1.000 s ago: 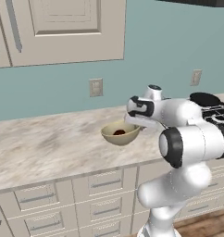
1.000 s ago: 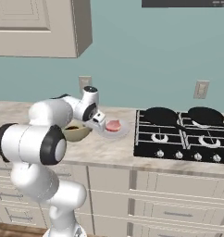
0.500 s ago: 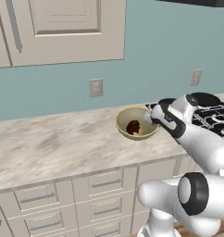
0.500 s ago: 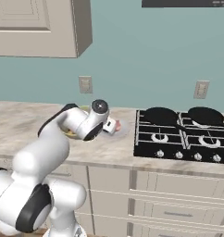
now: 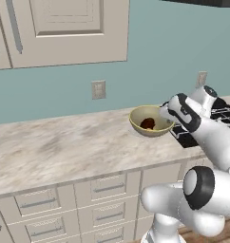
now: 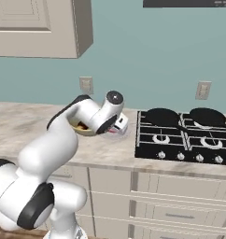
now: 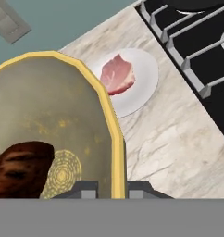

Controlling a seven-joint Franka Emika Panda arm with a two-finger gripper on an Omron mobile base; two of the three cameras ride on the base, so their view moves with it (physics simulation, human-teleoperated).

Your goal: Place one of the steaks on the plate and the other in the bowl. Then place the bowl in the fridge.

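hand view: the gripper (image 7: 112, 189) straddles the yellow rim of the bowl (image 7: 49, 125), 1 finger inside the wall and 1 outside, closed on that rim. the dark seared steak (image 7: 19, 169) lies in the bowl's bottom, against the lower left. past the rim, the pale raw steak (image 7: 117, 74) sits on the white plate (image 7: 144, 83), which rests on the marble counter (image 7: 169, 139) just beside the black stove (image 7: 197, 41).

in the left base view the bowl (image 5: 150, 121) looks to be off the counter (image 5: 64, 147) or just above it, near the stove end; i cannot tell for sure whether its base touches. the arm's wrist covers the bowl's right side there. in the right base view the bowl (image 6: 82, 127) peeks out behind the forearm, with the plate (image 6: 118, 131) just beyond it.

both steaks look placed, so the step in hand is judged to be carrying the bowl to the fridge, which is outside these pictures. a 1-sided rim pinch leaves the bowl hanging off the fingers, so it will want to tip. keep the wrist level, keep the grip firm, and move slowly so the steak does not slide to the low side. lift clear of the plate and the stove grates before swinging away, and let the base do most of the travel.
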